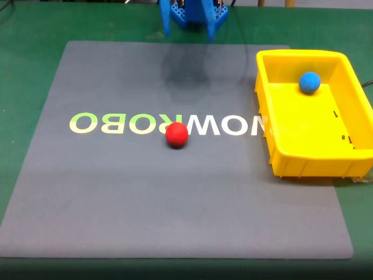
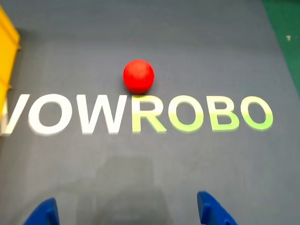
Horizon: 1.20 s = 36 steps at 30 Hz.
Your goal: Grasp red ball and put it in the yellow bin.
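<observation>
Red ball alone mid-mat on the lettering, well apart from yellow bin at the bench's right edge, blue ball inside, fingers apart, empty.

There are 2 balls, 1 red ball and 1 blue ball, 1 yellow bin and 1 grey mat.

Red ball, yellow bin, blue ball, grey mat, green table

Grey mat with lettering; blue ball; green table.
</observation>
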Available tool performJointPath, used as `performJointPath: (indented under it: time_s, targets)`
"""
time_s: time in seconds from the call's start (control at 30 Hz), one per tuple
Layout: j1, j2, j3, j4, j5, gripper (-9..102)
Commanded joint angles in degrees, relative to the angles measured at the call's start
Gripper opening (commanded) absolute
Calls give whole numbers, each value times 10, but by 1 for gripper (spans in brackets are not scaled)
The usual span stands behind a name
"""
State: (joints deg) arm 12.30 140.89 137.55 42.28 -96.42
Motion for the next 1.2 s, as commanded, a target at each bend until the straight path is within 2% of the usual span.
performJointPath:
  time_s: [0.0,0.47,1.17]
  targets:
    - [8,-137,-96,-55,11,33]
    - [-16,-461,-271,-184,40,33]
    - [-18,-665,-446,-194,54,32]
